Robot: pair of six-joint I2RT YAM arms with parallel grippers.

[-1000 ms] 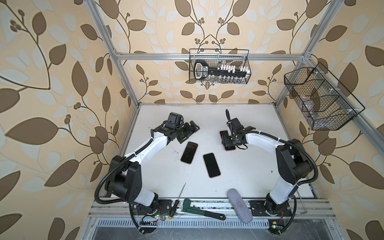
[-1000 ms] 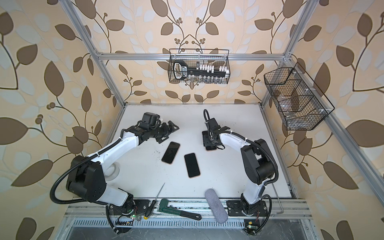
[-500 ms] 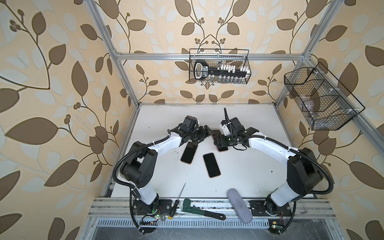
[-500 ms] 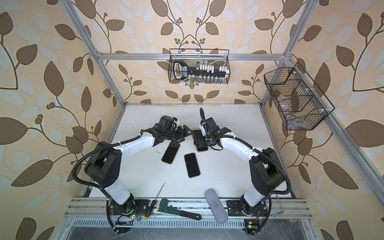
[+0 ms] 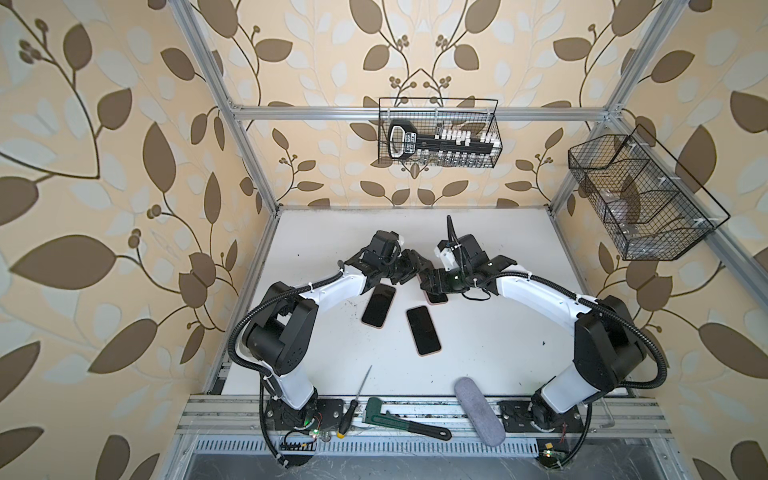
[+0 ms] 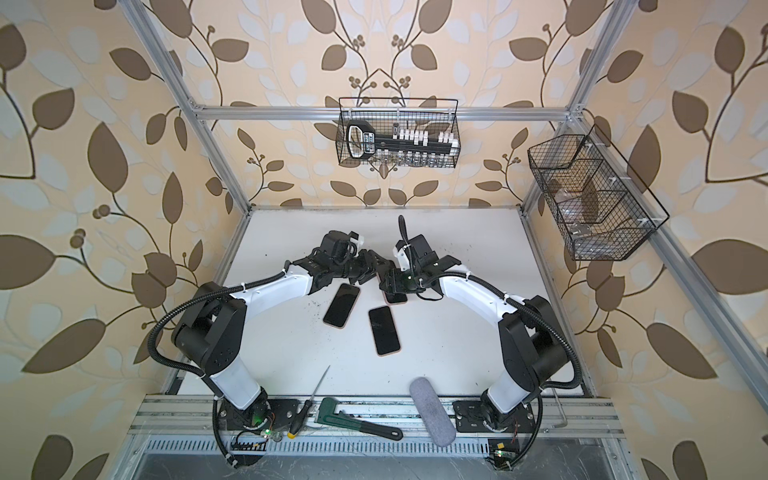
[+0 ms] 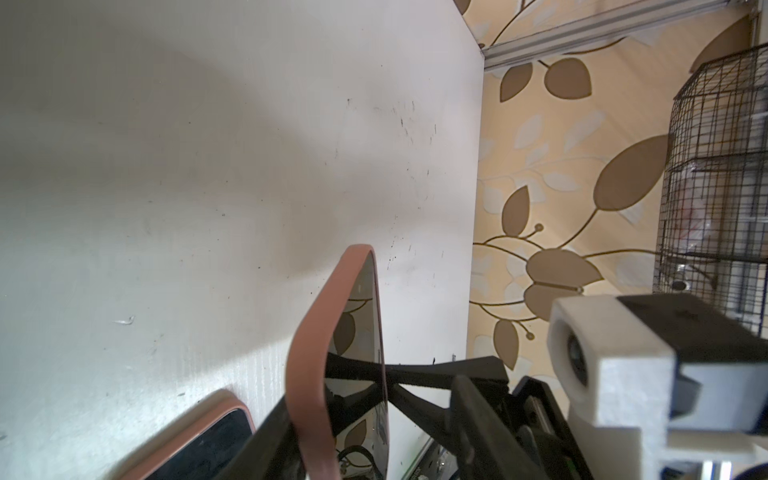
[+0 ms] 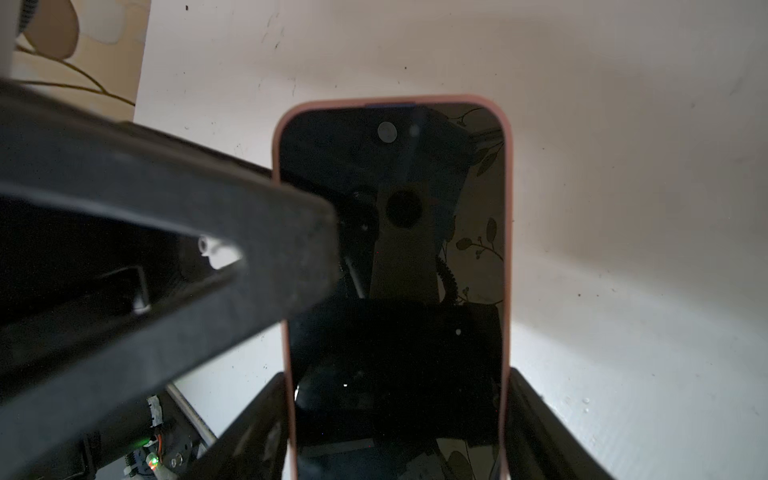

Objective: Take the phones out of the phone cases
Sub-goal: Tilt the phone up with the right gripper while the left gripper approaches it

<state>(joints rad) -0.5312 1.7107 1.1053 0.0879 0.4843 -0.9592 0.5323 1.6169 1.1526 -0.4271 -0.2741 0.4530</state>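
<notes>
A dark-screened phone [image 8: 399, 257] sits in a pink phone case [image 8: 508, 249]. My right gripper [image 8: 399, 415] is shut on the case's two long sides and holds it above the white table. In both top views only its lower end [image 5: 436, 298] [image 6: 395, 298] shows under the right gripper [image 5: 432, 284]. My left gripper [image 5: 415, 270] [image 7: 336, 386] meets it mid-table. Its jaws are still open around the far end of the case [image 7: 309, 353]: one finger [image 8: 208, 232] stands off in front of the screen, the other behind the case's back.
Two more cased phones [image 5: 378, 305] [image 5: 423, 330] lie flat just in front of the grippers. A screwdriver [image 5: 355, 407], a green wrench [image 5: 399, 424] and a grey pouch [image 5: 478, 411] rest on the front rail. Wire baskets [image 5: 438, 133] [image 5: 640, 195] hang on the back and right walls.
The left gripper swung right to the middle and narrowed its jaws around the phone. The right arm carried the phone leftward to meet it, keeping the same grip.
</notes>
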